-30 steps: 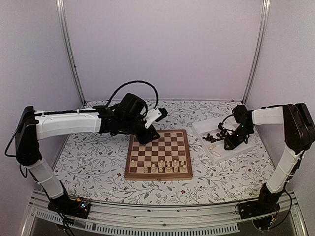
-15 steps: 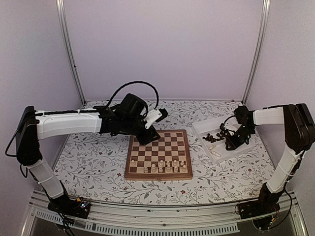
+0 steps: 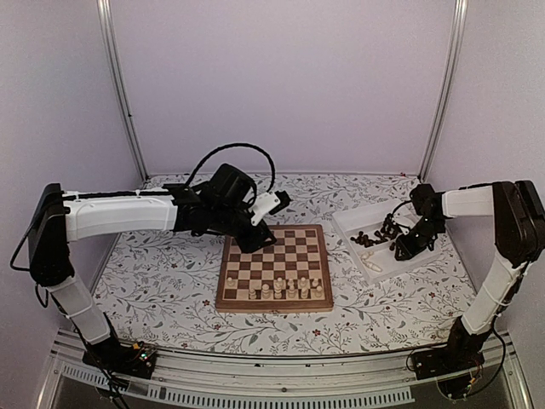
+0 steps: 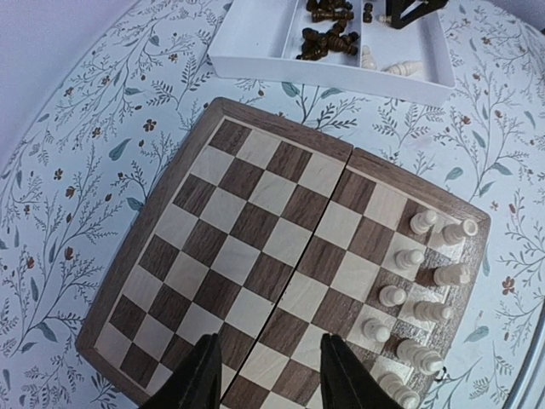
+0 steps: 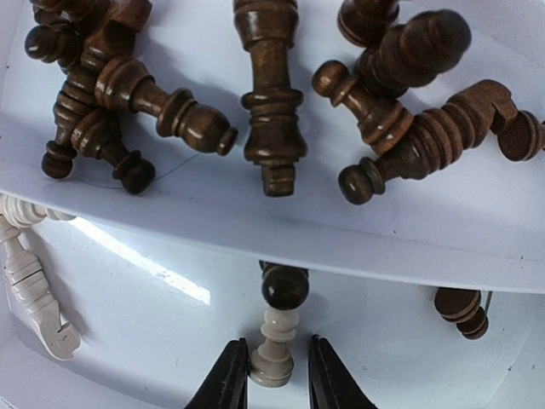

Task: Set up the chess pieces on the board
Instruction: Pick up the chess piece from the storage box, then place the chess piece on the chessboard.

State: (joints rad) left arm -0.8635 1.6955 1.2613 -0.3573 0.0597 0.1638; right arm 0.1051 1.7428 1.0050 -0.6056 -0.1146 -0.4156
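The board (image 3: 281, 251) lies at the table's middle, with several cream chess pieces (image 3: 285, 290) standing on its near right squares (image 4: 417, 290). My left gripper (image 4: 268, 339) hovers open over the board's far left corner (image 3: 255, 241) with nothing between its fingers. My right gripper (image 5: 275, 345) is down in the white tray (image 3: 387, 264). Its jaws stand on either side of a lying cream pawn (image 5: 274, 354): the left finger touches the base and a small gap shows at the right finger. A dark pawn (image 5: 284, 285) lies head to head with it.
Beyond the tray's partition wall (image 5: 383, 243) lie several dark pieces (image 5: 268, 102) in a heap. Cream pieces (image 5: 30, 281) lie at the left of the near compartment. The tray (image 4: 255, 43) sits just right of the board on the flowered cloth.
My right gripper's jaws have narrowed around the cream pawn, and that wrist has shifted slightly right in the tray. The left arm has hardly moved.
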